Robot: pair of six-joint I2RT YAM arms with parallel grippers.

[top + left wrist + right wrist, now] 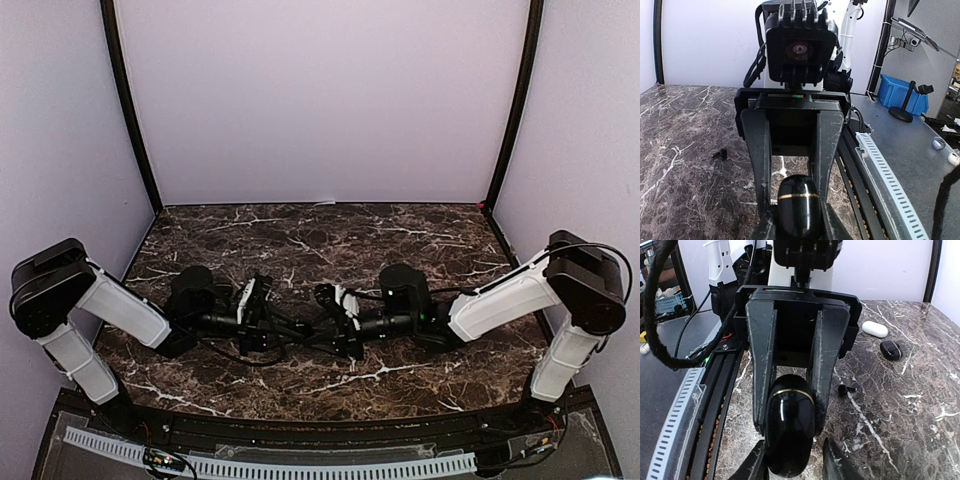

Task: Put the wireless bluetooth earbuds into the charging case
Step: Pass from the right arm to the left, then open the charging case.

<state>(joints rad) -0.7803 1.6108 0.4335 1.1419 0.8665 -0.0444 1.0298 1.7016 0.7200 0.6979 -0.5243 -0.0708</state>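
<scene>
- While both arms are stretched in low over the marble table, the two wrists are brought nose to nose at mid-table.
- left gripper: the jaws are pressed onto the charging case, one finger down each flank. A firm pinch is read.
- right gripper: the fingers are laid along the same case from the opposite end. A sliver of gap is seen beside one finger in its own wrist view, so grip versus mere flanking cannot be told.
- charging case: black, glossy and egg-shaped, it is caught between the two grippers. The gold seam ring is seen unbroken, so the lid is judged closed.
- white pod and black pod are seen close together further back on the marble, well apart from the grippers. Other cases are suspected, but this is not confirmed.
- earbud: one tiny black bud is seen lying on the marble beside the grippers, apart from the case. No bud is held, and no other buds are made out.
- Step in hand (judged): the case is being set up for opening. Insertion is not yet begun.
- Next move (judged): the case is to be kept in the left gripper while the right one lets go and backs away. Slip is expected on the curved gloss, so a square bite is called for. A fine pinch on the bud is needed afterwards.
</scene>
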